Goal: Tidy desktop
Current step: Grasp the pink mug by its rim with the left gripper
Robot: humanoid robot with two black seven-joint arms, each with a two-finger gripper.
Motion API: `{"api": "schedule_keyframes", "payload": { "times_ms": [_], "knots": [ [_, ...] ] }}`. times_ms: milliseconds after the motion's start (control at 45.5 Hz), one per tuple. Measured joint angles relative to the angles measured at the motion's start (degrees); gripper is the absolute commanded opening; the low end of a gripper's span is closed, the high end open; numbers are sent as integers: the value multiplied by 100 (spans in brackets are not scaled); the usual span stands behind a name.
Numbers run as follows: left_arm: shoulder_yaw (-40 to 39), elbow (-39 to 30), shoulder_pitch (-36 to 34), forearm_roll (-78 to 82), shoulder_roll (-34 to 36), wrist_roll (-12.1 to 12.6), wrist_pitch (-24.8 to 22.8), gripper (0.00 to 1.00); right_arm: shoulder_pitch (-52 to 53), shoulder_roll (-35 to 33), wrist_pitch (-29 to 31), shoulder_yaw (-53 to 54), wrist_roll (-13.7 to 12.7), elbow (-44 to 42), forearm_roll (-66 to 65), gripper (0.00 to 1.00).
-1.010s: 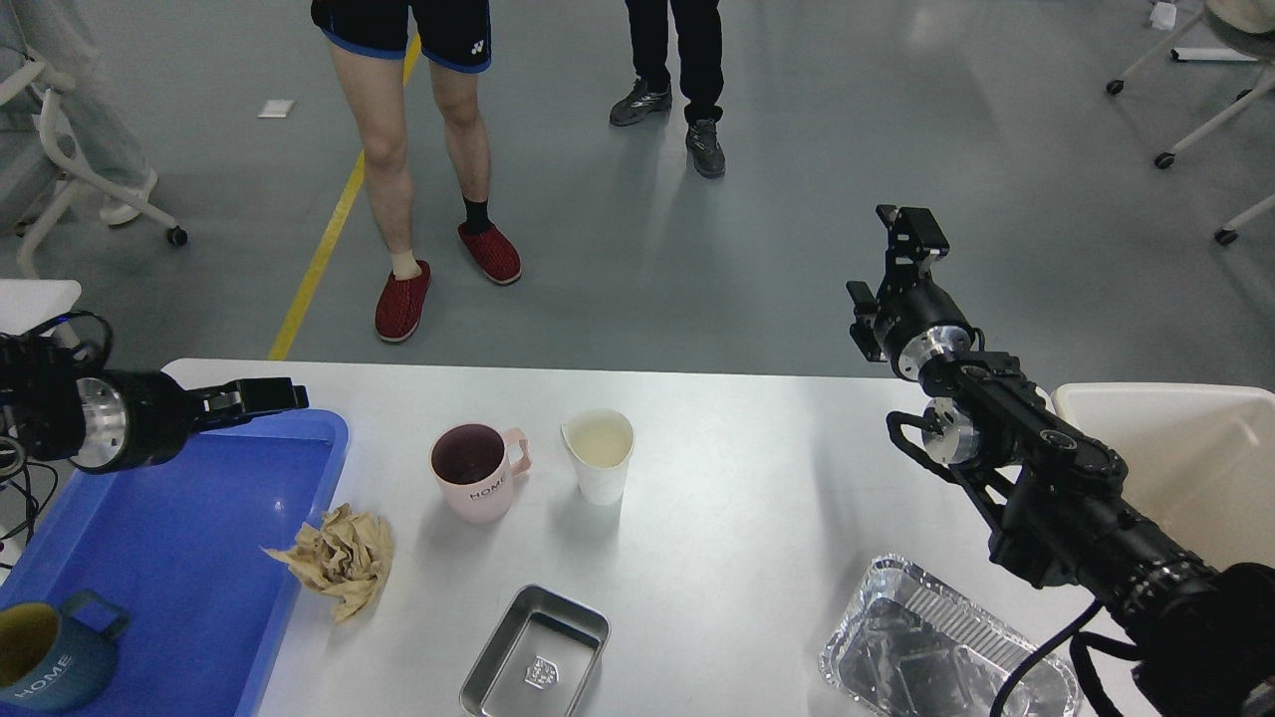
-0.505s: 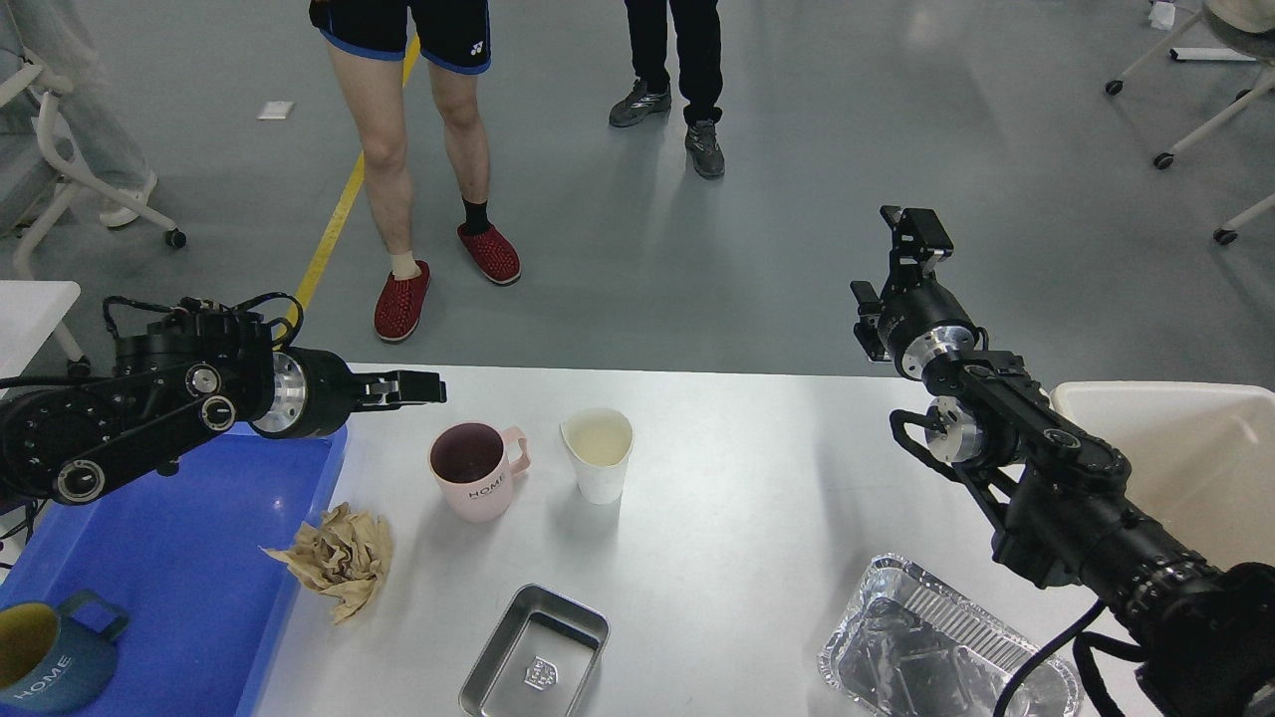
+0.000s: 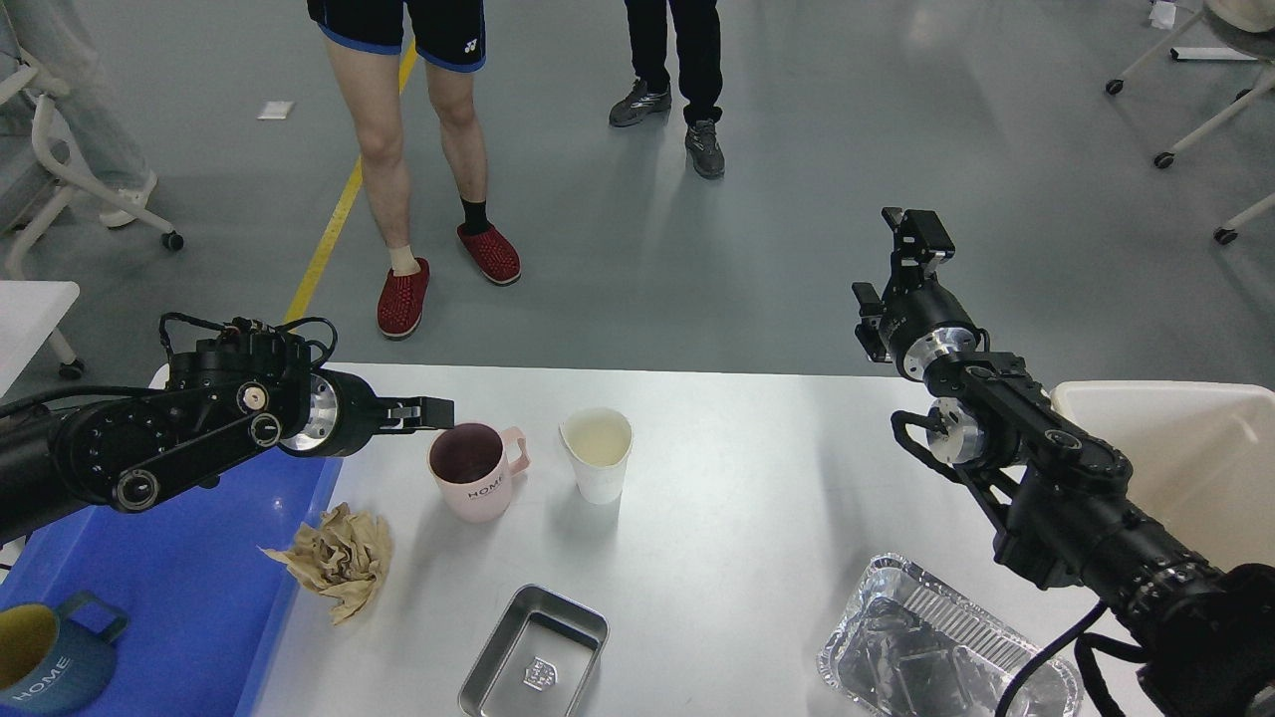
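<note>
Hovering: left gripper (image 3: 430,410), aperture indiscernible, holding nothing, beside pink mug (image 3: 476,484) on desktop (image 3: 737,478). Right gripper (image 3: 911,234) raised, empty, aperture indiscernible. Risk: sideways contact likely tips mug into paper cup (image 3: 599,453).

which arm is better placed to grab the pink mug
Left. The left gripper hangs right beside the pink mug rim, while the right gripper is raised far off above the desktop.
</note>
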Motion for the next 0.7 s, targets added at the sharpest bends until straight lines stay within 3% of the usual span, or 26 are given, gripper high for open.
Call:
{"api": "schedule_keyframes", "payload": {
  "times_ms": [307, 703],
  "knots": [
    [11, 295, 74, 7, -378, 22, 0, 87, -6, -17, 0, 9, 0, 0, 1, 100],
    [347, 502, 139, -2, -578, 39, 66, 79, -7, -20, 0, 9, 0, 0, 2, 100]
  ]
}}
